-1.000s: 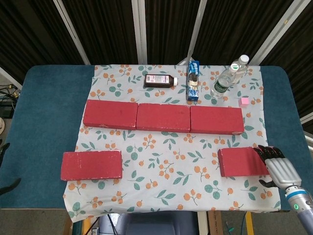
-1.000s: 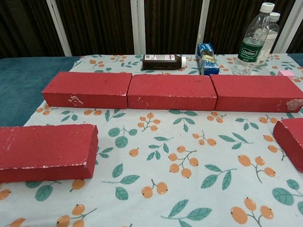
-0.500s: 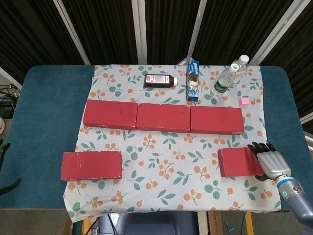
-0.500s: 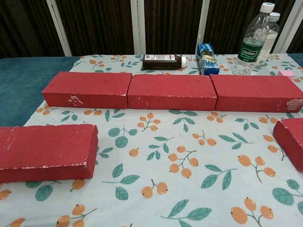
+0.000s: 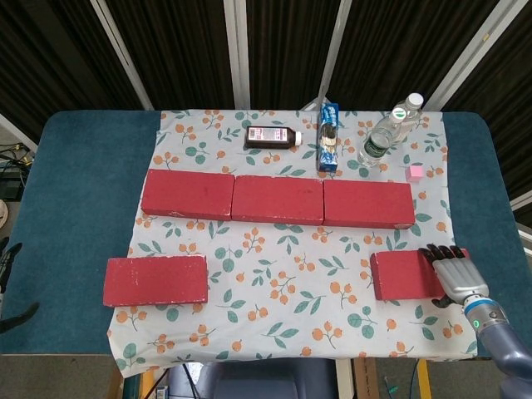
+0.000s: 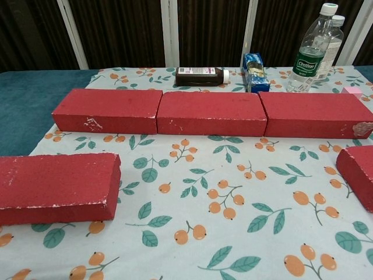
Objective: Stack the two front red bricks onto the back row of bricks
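Fingers [image 5: 441,253] of the right hand [image 5: 454,275] lie over the right end of the front right brick [image 5: 407,275], which rests flat on the floral cloth [image 5: 283,283], before the back row [image 5: 277,199]; a real grip cannot be told.

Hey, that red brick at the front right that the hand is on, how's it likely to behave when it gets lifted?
The front right brick looks like a solid, flat-sided block, so it should stay stiff and not roll. Its surface looks rough and matte, so probably not slippery. The right hand covers only its right end, so it may tilt if lifted from there, and may be heavy for its size.
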